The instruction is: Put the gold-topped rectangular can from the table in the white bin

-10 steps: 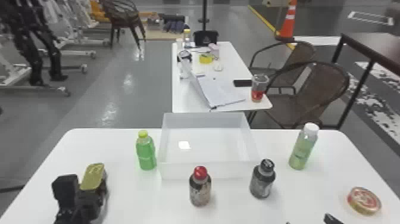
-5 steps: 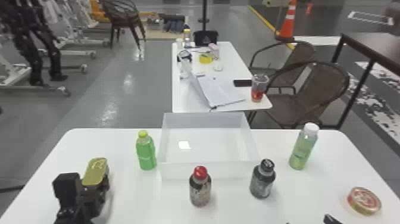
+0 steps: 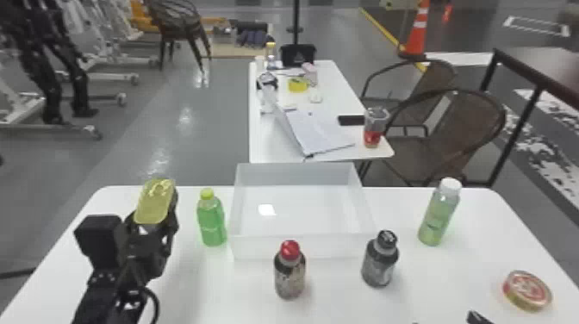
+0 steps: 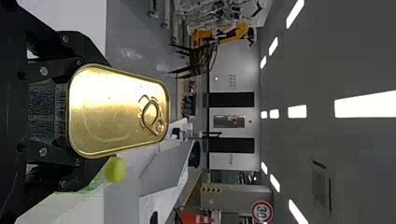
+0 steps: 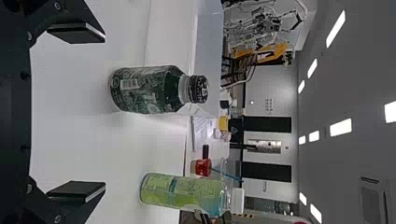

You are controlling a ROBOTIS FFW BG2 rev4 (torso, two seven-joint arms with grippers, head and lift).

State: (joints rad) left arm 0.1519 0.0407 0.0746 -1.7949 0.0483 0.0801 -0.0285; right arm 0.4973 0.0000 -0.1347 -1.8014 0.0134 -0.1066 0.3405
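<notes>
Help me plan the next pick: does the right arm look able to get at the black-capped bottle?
Probably yes: the right claw stands open facing the black-capped bottle, with nothing visible between them.

Table (image 3: 336,297), white bin (image 3: 301,247), four bottles (image 3: 289,275), tin (image 3: 527,291)

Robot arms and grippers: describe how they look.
The left arm is black, with a boxy housing and a looping black cable. The left gripper is black, its links dotted with round silvery fasteners. The right gripper is black too, with flat jaws.
</notes>
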